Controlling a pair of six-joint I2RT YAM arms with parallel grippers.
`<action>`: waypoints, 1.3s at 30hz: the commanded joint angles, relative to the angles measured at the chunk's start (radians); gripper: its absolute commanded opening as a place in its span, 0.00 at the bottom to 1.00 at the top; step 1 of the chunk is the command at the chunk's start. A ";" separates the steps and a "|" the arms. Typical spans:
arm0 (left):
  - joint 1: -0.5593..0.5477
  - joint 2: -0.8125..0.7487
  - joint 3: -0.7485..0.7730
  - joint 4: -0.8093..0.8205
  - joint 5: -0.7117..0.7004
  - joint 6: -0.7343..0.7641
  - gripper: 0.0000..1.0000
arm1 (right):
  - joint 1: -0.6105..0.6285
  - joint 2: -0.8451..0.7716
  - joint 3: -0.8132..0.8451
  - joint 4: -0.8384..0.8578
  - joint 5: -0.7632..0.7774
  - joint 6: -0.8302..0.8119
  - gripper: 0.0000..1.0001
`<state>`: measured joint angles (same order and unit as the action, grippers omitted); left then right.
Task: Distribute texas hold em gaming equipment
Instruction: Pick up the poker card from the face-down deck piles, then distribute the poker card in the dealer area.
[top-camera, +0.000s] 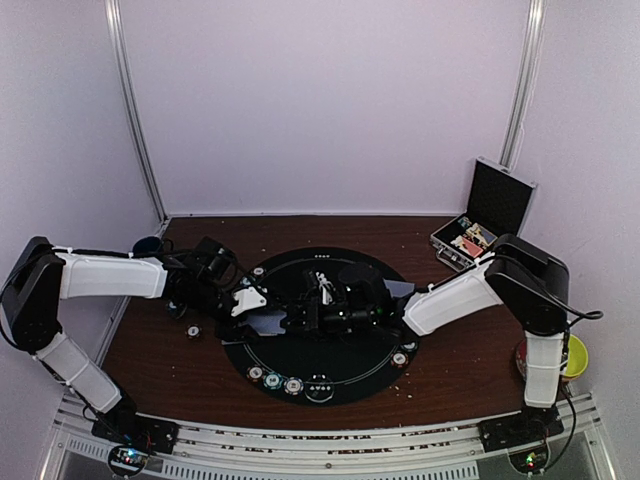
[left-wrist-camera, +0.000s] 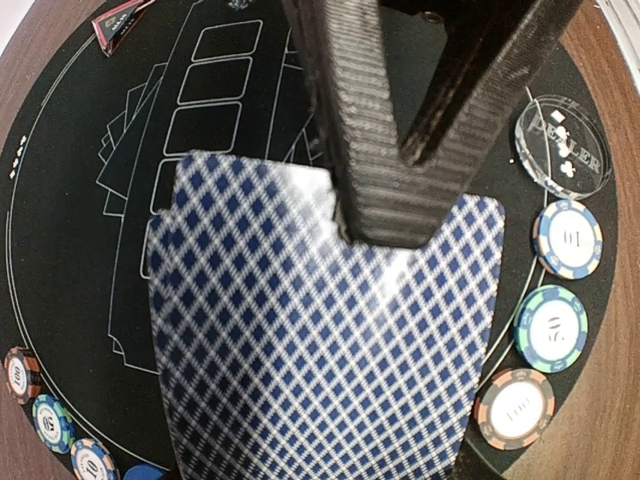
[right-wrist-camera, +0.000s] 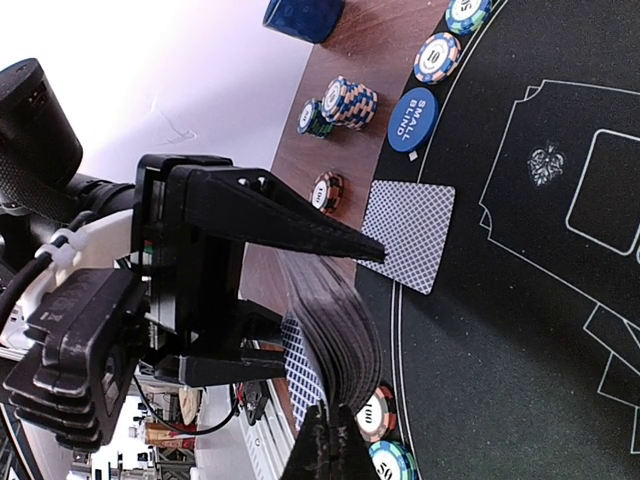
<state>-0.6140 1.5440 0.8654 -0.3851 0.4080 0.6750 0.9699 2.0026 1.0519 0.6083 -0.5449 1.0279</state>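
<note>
Lying flat on the brown table (top-camera: 460, 372), round black mat (top-camera: 350, 368); standing open far right, silver-edged case (top-camera: 502, 198); showing near right, yellow bowl (top-camera: 577, 357).

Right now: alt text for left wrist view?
A blue-checked card fills the frame, gripped in the left jaws over a black mat. Three striped chips and a clear dealer button line its right edge; a red triangle marker top left.

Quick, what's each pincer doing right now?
Left pincer: closed on the card deck.
Right pincer: shut at the deck's edge; whether it grips a card cannot be told.
</note>
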 joint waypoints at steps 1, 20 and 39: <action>0.007 0.009 0.012 0.016 -0.009 0.005 0.53 | -0.014 -0.072 -0.051 0.017 0.024 -0.014 0.00; 0.005 0.013 0.014 0.020 -0.017 0.001 0.53 | -0.045 -0.314 -0.362 0.078 0.174 0.027 0.00; 0.006 0.001 0.014 0.018 -0.020 -0.005 0.53 | 0.293 -0.683 -0.822 0.085 0.885 0.303 0.00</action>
<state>-0.6140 1.5505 0.8654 -0.3859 0.3775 0.6746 1.1858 1.3277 0.2329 0.7265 0.1345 1.2621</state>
